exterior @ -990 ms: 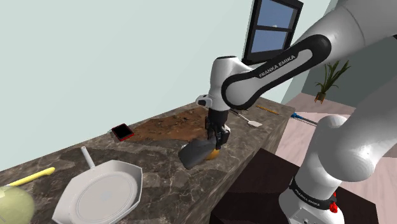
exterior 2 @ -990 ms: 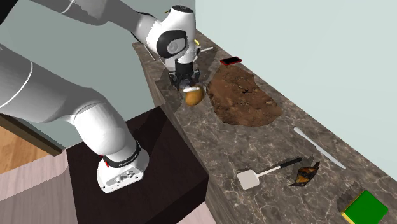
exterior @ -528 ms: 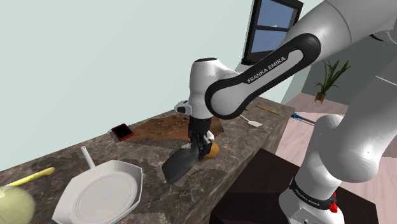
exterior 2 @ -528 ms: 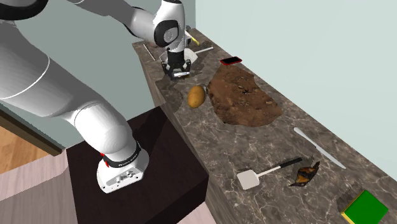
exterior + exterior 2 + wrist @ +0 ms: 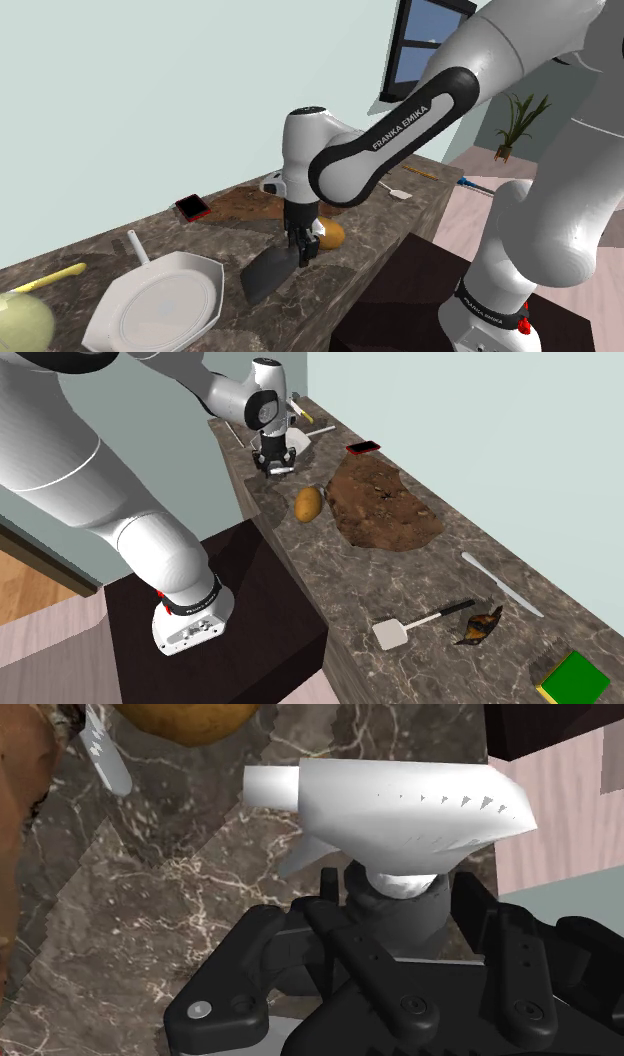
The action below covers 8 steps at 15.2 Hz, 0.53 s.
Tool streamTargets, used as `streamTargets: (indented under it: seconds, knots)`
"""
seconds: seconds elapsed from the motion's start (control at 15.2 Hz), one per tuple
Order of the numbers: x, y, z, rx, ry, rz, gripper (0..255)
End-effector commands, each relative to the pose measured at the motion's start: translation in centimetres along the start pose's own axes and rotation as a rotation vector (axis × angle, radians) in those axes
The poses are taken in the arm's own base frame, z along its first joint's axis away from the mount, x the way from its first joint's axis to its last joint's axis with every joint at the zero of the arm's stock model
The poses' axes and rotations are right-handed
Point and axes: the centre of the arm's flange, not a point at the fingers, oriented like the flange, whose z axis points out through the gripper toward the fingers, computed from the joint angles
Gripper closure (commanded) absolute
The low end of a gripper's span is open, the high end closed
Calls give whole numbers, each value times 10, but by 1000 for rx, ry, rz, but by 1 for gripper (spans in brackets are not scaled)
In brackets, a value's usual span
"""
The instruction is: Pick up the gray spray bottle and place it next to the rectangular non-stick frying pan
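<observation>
Grey bottle (image 5: 268, 275), clamped at its neck in the pincer (image 5: 300, 248) and tilted low over the tabletop (image 5: 225, 240) between potato (image 5: 330, 234) and pan (image 5: 160, 305), should be eased toward the shoulder view's left and set upright just beside the pan's rim, never onto it.

A long tabletop (image 5: 200, 250) of dark marble veined in white runs along a plain, pale blue-green wall (image 5: 150, 100) under soft, even light. At the far end of that wall in the shoulder view hangs a dark-framed window (image 5: 430, 45) showing blue sky and a wisp of cloud. Beside it stands a second wall (image 5: 478, 128) in a deeper teal, with a potted plant (image 5: 520, 115) at its foot. The floor (image 5: 470, 210) there is pinkish tile — the second exterior view also shows a strip of wood flooring (image 5: 20, 574) at its lower left.
</observation>
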Motion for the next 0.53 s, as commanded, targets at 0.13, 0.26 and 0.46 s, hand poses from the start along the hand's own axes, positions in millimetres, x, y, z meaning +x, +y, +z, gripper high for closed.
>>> streamTargets:
  seconds: [0.13,0.26,0.46]
  knots:
    - [0,1,20,0,1,0,255]
    - [-1,2,30,0,1,0,255]
    - [-1,2,46,0,1,0,255]
